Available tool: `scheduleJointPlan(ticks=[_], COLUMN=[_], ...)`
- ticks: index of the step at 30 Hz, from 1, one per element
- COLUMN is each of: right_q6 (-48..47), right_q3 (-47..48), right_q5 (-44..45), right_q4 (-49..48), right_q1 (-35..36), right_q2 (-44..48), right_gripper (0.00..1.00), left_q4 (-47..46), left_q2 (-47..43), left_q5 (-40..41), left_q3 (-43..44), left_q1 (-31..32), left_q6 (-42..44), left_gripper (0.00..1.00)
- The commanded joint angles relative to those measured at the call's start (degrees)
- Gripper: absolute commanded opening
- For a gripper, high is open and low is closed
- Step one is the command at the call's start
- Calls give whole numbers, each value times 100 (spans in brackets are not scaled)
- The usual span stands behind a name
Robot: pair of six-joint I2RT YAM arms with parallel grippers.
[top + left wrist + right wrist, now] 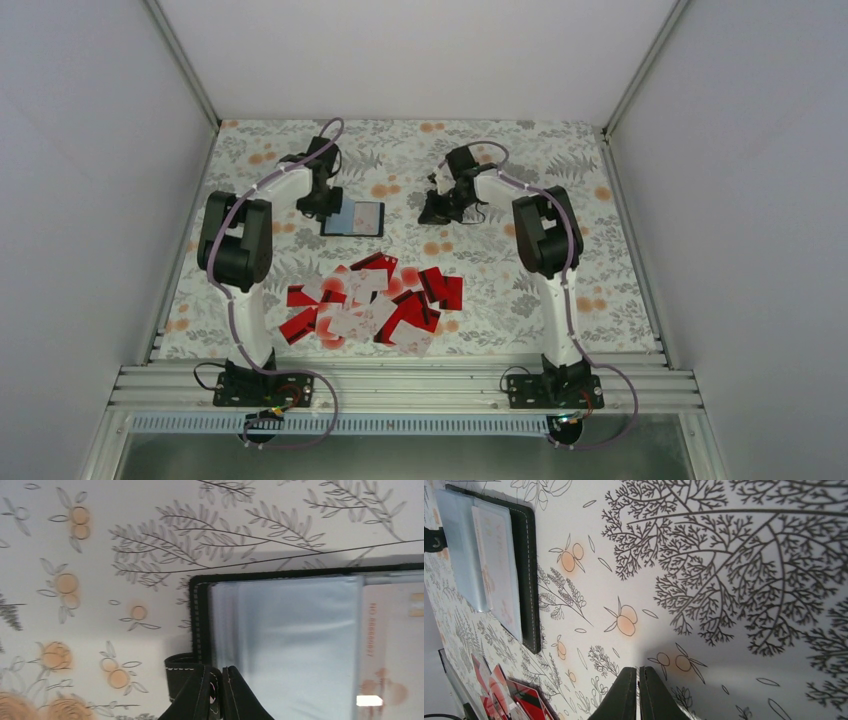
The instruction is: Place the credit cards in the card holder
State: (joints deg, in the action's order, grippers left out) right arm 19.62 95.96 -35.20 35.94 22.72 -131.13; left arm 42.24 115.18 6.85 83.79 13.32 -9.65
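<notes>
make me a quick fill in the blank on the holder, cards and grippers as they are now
1. The card holder lies ___ on the table, its pale inside facing up.
2. The left gripper is at the edge of the ___.
3. The right gripper is shut and holds ___.
4. The loose credit cards lie in a heap ___ to the arms' bases than the card holder is.

Missing words: open; card holder; nothing; nearer

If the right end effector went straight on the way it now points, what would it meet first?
Probably the bare floral tablecloth; the shut right end effector points at it. The card holder lies off to one side.
</notes>
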Motion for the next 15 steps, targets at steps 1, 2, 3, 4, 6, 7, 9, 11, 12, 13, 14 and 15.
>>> scheduleJointPlan(ticks=[1,2,3,4,6,7,9,11,12,13,14,15], right_q6=[-110,-99,-84,-75,-73,-68,-59,-53,-54,-52,-53,-44], right_q3=[-327,-373,-419,-459,-517,-543,-573,-592,-593,-594,-596,-592], right_q5=[529,535,535,540,538,548,544,549,538,539,526,499], right_q4=[155,130,105,72,43,28,12,-10,-13,-11,-16,-26], right_q1=[-137,-163,-198,-224,-285,-313,-395,-465,-495,-523,-545,-563], right_q2=[69,91,114,132,164,176,203,212,221,226,232,224], right_gripper=[4,4,4,4,4,4,4,4,4,4,4,4], left_q4=[-145,-154,-161,-170,-198,-239,-343,-436,-474,-501,-524,-538], left_q2=[79,80,89,87,106,110,113,126,139,153,145,135], left_q5=[-876,-1061,-1219,-1392,-1770,-1958,-2344,-2675,-2816,-2942,-3011,-3025], left_q3=[-58,-48,-43,-29,4,11,-2,7,16,34,42,48], left_q1=[-3,-5,-3,-4,-5,-3,4,21,23,24,26,22], left_q6=[-156,-224,-293,-367,-499,-569,-701,-814,-867,-898,-910,-907], left_gripper=[8,8,8,8,8,8,8,8,8,8,8,8])
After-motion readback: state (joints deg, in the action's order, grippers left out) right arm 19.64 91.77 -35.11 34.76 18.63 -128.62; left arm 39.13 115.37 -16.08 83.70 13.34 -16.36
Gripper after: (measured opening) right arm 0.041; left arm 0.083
